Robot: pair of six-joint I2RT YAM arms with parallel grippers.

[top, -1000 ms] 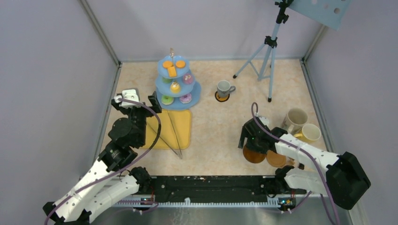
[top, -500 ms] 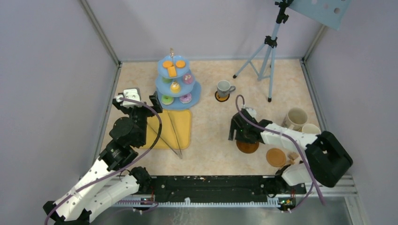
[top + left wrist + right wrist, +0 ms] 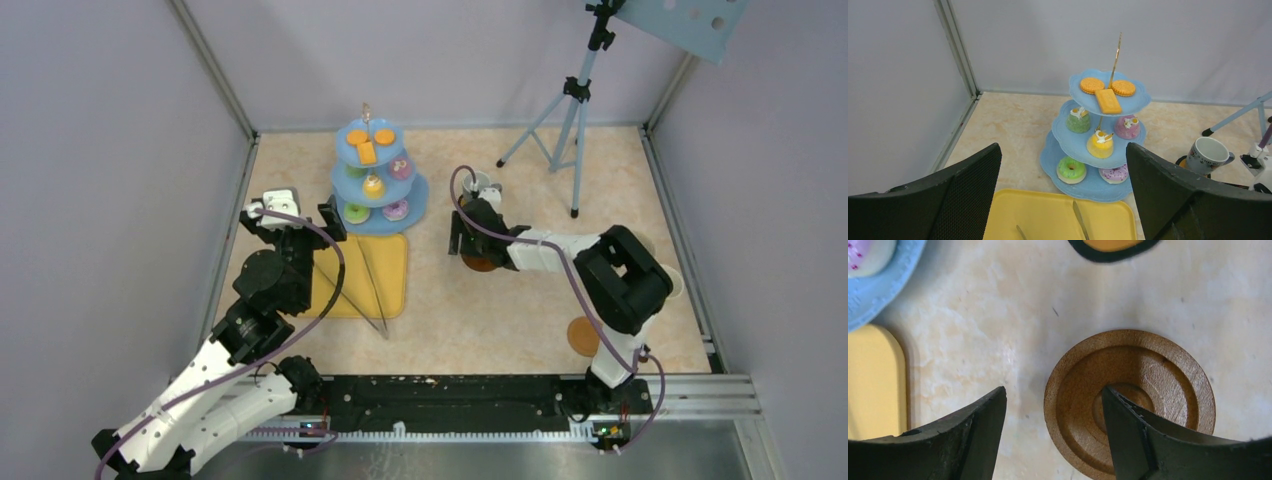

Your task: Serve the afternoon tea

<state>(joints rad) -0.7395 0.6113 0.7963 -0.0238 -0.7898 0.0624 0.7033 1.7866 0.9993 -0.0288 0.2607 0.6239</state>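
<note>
**Brown coaster lies under the right gripper, short of the grey mug**

Nearest the arm bases, a spare coaster (image 3: 585, 335) lies flat on the table. Further in, the yellow tray (image 3: 1048, 217) holds only the metal tongs (image 3: 375, 285). The left gripper (image 3: 1063, 155) hangs over it, spread wide and empty.

The right gripper (image 3: 1054, 395) straddles the left rim of the brown coaster (image 3: 1158, 380). One finger is over its sunken centre and the other is on bare table, clear of the edge, so nothing is clamped.

The disc looks thin, stiff and light, and likely to slide. I'd pinch it across that raised rim.

Beyond it, the grey mug (image 3: 1209, 154) stands empty on its own coaster. Farthest back, the blue three-tier stand (image 3: 1088, 184) carries biscuits on top, small cakes in the middle and two doughnuts below.
</note>
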